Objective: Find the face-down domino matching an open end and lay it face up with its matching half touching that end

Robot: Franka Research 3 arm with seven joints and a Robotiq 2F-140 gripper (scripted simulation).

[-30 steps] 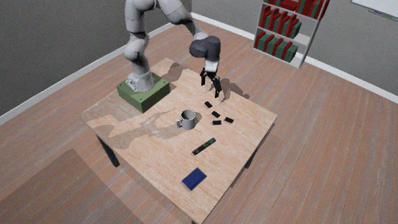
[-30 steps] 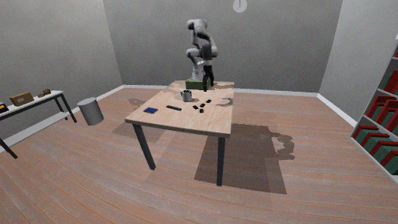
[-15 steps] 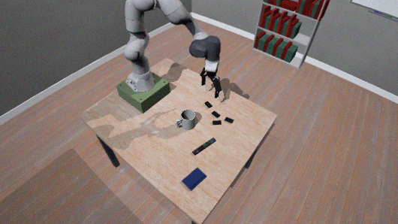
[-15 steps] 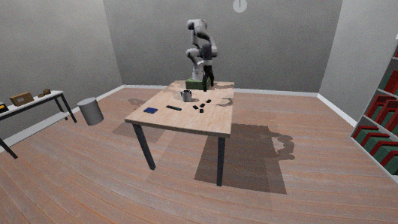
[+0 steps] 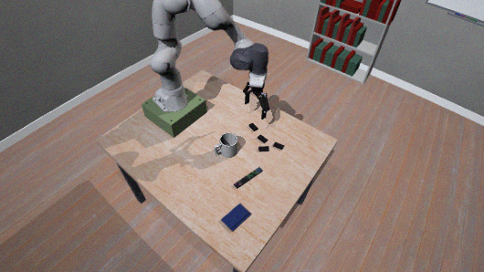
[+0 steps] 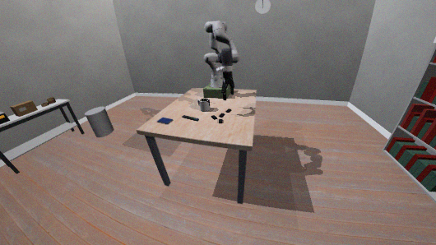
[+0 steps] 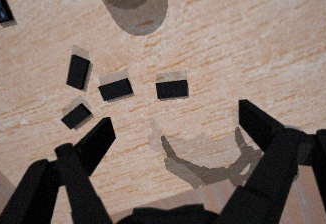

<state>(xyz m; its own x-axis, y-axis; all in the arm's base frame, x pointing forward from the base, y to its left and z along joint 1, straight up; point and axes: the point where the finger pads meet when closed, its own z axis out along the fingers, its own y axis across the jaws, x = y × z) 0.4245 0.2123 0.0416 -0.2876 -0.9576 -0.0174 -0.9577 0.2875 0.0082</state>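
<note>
Black face-down dominoes [image 7: 172, 89] look small, stiff, light and likely slippery, so you should pinch one across its long edges; gripper [image 7: 177, 130] spread wide, empty.

The table [image 5: 292, 183] top is pale, grainy wood with a matt finish. The mug [image 5: 228, 145] looks like dull grey metal (slightly sheeny), the dominoes [image 7: 115, 89] smooth matt black.

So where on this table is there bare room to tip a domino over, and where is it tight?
Bare wood lies under the open gripper, and between the mug and the green base. It is tight among the four face-down dominoes, between the mug and the line.
</note>
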